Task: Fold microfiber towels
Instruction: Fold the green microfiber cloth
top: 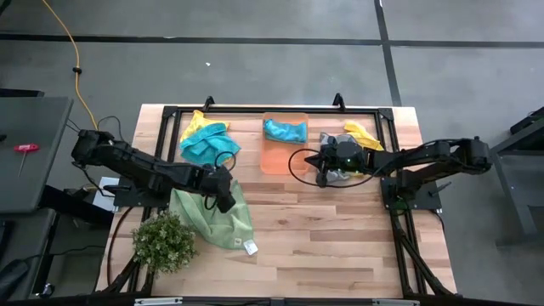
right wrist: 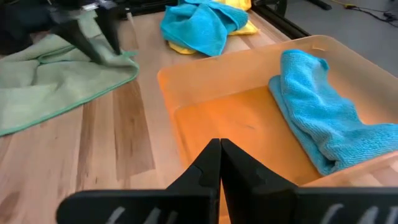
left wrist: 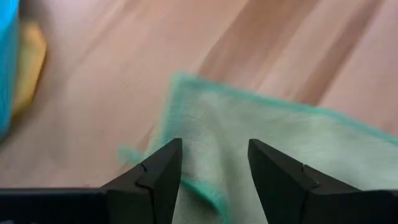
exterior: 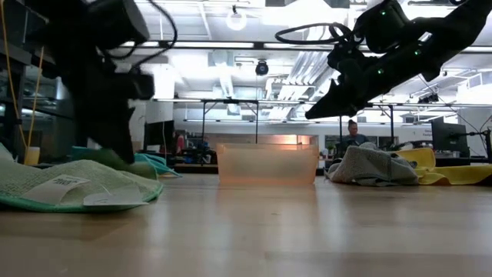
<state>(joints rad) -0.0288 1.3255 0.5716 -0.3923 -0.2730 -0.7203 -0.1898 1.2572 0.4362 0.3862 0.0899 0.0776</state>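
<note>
Dark fingers (left wrist: 163, 177) of the left gripper (left wrist: 214, 180) stand spread apart, nothing between them, just above a corner of the light green towel (top: 214, 217) — the cloth lies loose and part-folded on the wooden table (top: 340, 246), its small white tag (top: 251, 247) at the near edge. Seen from above, the left gripper sits at that towel's upper right corner, with the teal-blue towel (top: 206, 146) bunched just beyond it on top of a yellow towel (top: 195, 124) near the table's far left corner. Across the table the right gripper (right wrist: 219, 163) has its fingers pressed tight together, holding nothing; it hangs in the air beside the orange bin (top: 274, 157), pointing at it. Inside the bin lies a second teal-blue cloth (top: 285, 131), crumpled against the far wall. Under the right arm (top: 425, 157) a grey towel (exterior: 373, 165) is heaped on the table, and another yellow cloth (top: 363, 134) lies just beyond it toward the far right corner. A small bushy green plant (top: 163, 242) stands at the near left edge, just beside the light green towel.
</note>
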